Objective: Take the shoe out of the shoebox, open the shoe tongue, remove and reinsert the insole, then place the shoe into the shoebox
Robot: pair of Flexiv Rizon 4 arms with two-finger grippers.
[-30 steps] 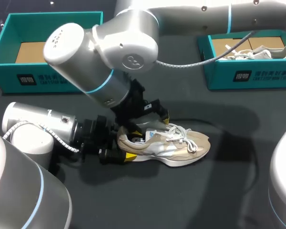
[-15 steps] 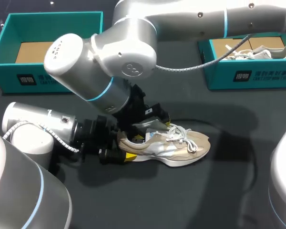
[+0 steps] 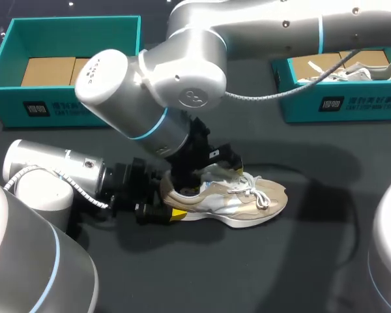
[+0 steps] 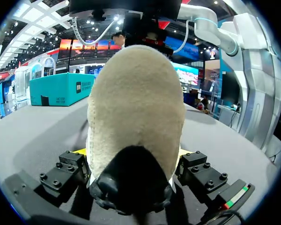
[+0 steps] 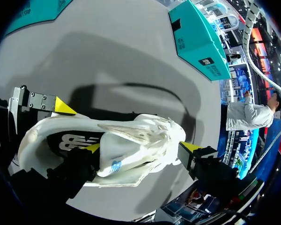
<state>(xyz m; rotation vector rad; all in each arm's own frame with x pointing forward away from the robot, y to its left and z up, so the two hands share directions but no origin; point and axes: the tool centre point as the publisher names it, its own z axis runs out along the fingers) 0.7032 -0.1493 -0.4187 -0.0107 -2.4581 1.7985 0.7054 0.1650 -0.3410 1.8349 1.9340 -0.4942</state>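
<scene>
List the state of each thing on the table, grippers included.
shoe: upright on the table, laced.
tongue: raised off the opening.
left gripper: shut on the shoe's heel.
right gripper: at the tongue, grip unclear.
left shoebox: open, no shoe visible inside.
right shoebox: open, second shoe inside.

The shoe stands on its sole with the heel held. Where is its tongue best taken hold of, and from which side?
I would grip the tongue at its free top edge, coming from above into the opening. The shoe sits upright, the left hand clamps the heel, and laces cover the tongue lower down.
</scene>
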